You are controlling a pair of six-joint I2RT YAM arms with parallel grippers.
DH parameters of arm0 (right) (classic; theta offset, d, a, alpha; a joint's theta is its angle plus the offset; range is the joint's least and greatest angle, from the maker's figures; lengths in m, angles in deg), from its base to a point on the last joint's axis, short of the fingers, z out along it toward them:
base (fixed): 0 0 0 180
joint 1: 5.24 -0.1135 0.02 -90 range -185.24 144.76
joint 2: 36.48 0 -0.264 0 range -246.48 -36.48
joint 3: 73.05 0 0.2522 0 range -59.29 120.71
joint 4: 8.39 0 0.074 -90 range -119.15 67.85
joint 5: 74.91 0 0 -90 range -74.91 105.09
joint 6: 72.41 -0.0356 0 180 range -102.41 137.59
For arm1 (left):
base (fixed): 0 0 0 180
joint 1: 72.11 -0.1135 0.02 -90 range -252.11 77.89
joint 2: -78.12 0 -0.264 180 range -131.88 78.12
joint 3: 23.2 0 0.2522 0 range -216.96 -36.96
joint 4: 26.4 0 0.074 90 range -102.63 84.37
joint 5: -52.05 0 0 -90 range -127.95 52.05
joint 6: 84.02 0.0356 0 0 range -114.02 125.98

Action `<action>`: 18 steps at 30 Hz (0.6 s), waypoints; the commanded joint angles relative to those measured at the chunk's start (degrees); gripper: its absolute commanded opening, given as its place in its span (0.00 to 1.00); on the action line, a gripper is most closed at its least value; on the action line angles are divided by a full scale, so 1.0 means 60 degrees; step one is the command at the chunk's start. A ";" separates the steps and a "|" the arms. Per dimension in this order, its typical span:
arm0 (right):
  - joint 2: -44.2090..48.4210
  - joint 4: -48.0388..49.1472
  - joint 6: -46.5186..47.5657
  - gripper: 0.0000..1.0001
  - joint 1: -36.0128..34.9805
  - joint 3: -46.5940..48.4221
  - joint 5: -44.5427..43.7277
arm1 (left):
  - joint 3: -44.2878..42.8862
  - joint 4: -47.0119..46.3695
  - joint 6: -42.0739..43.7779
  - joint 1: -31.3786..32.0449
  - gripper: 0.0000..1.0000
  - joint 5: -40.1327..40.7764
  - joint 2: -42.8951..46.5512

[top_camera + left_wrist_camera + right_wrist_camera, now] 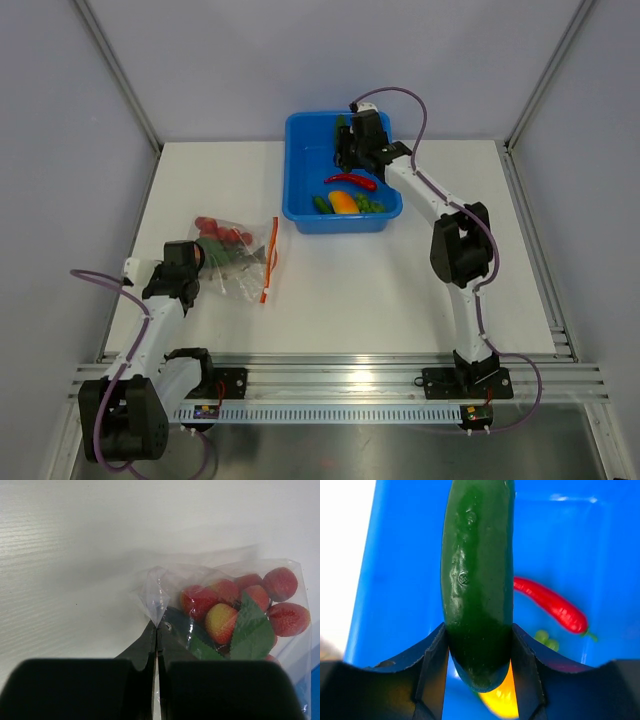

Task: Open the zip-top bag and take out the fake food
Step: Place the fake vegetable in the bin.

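- Clear plastic of the zip-top bag [160,587] is pinched at one corner between the pressed-together fingers of the left gripper [156,630]. The bag lies on the white table [65,555], ahead of that gripper.
- Inside the bag, a red and yellow ball cluster [225,605] sits to the right of the fingertips.
- Right gripper [479,655] clamps a dark green vegetable [477,570] above the blue tub [390,580].
- Red chili [552,605] and a yellow-orange mango [502,700] lie in the tub beneath that gripper.

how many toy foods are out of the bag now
5: a green cucumber in the right gripper above the blue tub; in the tub a red chili, an orange mango, a dark green piece and a pale green piece. The arm may hide more.
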 commanded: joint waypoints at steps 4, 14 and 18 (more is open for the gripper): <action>-0.1062 0.0037 0.0452 0.38 0.0384 0.1238 -0.1104 | 0.0056 -0.0738 0.0159 -0.0004 0.00 0.0015 0.0473; -0.1386 0.0872 0.0729 0.32 0.1161 0.0374 -0.0869 | 0.0819 -0.1955 0.0789 -0.0004 0.00 -0.0190 0.1529; -0.1562 0.0843 0.0994 0.35 0.1176 0.0432 -0.0972 | 0.0776 -0.2087 0.0965 -0.0004 0.00 -0.0278 0.1456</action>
